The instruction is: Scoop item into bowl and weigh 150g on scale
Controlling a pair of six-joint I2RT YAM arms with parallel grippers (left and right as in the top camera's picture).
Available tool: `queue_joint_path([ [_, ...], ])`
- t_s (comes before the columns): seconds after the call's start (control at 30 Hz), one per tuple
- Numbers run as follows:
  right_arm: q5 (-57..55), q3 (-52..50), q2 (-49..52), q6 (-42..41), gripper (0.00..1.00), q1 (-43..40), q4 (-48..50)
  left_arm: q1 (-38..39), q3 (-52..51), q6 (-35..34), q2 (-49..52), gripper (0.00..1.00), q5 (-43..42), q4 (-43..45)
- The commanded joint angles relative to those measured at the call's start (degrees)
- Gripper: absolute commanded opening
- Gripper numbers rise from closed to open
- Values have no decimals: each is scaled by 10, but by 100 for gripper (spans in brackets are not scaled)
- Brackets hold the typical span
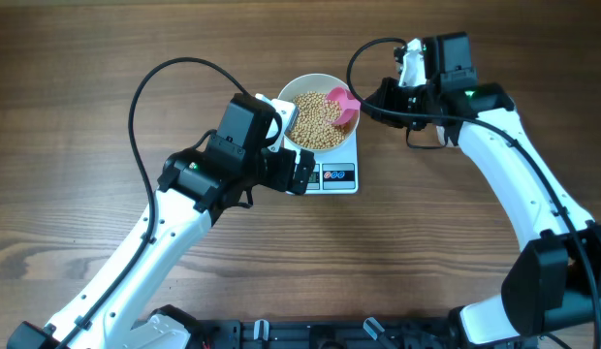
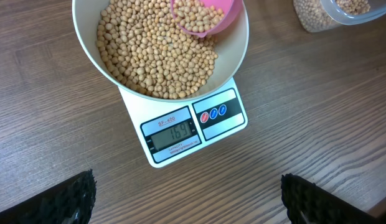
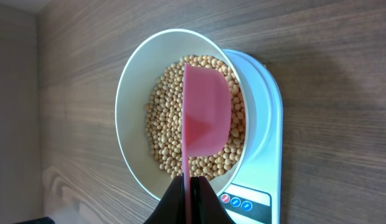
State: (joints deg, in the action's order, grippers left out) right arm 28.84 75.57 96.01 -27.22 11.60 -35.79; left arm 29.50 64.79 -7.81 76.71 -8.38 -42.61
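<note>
Many beans [image 2: 149, 62] in the bowl [image 2: 231, 56], some in pink scoop [image 2: 205, 26].

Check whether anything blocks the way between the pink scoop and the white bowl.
Nothing visible does. The pink scoop, held by the right gripper, hangs directly over the open bowl, just above the beans.

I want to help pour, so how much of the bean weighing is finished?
Done: the bowl sits on the scale, well filled with beans. In hand: the right hand holds a pink scoop, with beans in it, over the pile. Left: the display seems to read 169, so probably some beans must come out to reach 150.
</note>
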Motion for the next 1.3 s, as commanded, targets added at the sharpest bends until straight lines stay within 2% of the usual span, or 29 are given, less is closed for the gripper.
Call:
queue_joint_path([
  [0.0, -3, 7, 10, -28, 4, 2, 3, -4, 9, -3, -2, 100, 3, 2],
  [0.23, 27, 7, 12, -30, 4, 2, 1, -4, 9, -3, -2, 100, 3, 2],
  [0.67, 30, 6, 24, -94, 4, 2, -22, -4, 9, -3, -2, 100, 3, 2],
  [1.0, -31, 6, 25, -92, 4, 1, -22, -4, 9, -3, -2, 100, 3, 2],
  [1.27, -35, 6, 25, -89, 4, 1, -22, -4, 9, -3, -2, 100, 3, 2],
])
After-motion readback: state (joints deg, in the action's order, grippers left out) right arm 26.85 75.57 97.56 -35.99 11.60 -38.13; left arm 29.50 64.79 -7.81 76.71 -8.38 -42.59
